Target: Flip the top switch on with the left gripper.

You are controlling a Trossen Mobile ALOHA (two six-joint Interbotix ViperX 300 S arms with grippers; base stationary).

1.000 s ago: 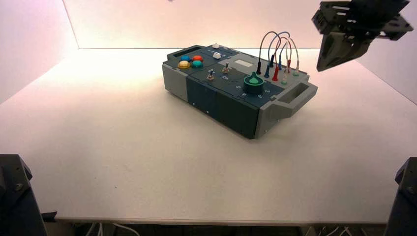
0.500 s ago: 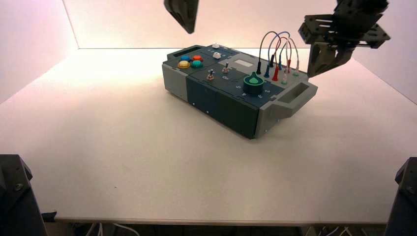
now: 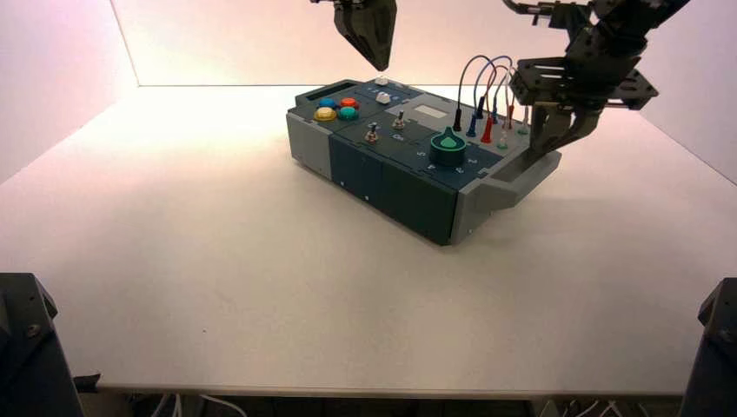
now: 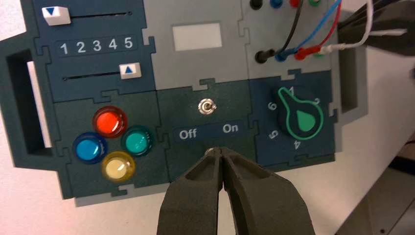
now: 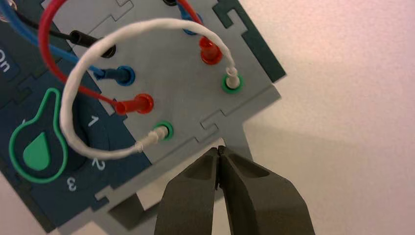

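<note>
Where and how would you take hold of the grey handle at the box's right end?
Probably by the middle of the outer bar of the handle, coming from above on the robot's right: one finger down through the opening, the other outside. The slot leaves a bar to pinch across. The right gripper, shut over that end, would have to open first.

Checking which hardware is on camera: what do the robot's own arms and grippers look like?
The left gripper and right gripper are matching: black, smooth, tapering fingers. Above the right one sits a black, slotted, angular bracket and dark, jointed arm. No markings show.
</note>
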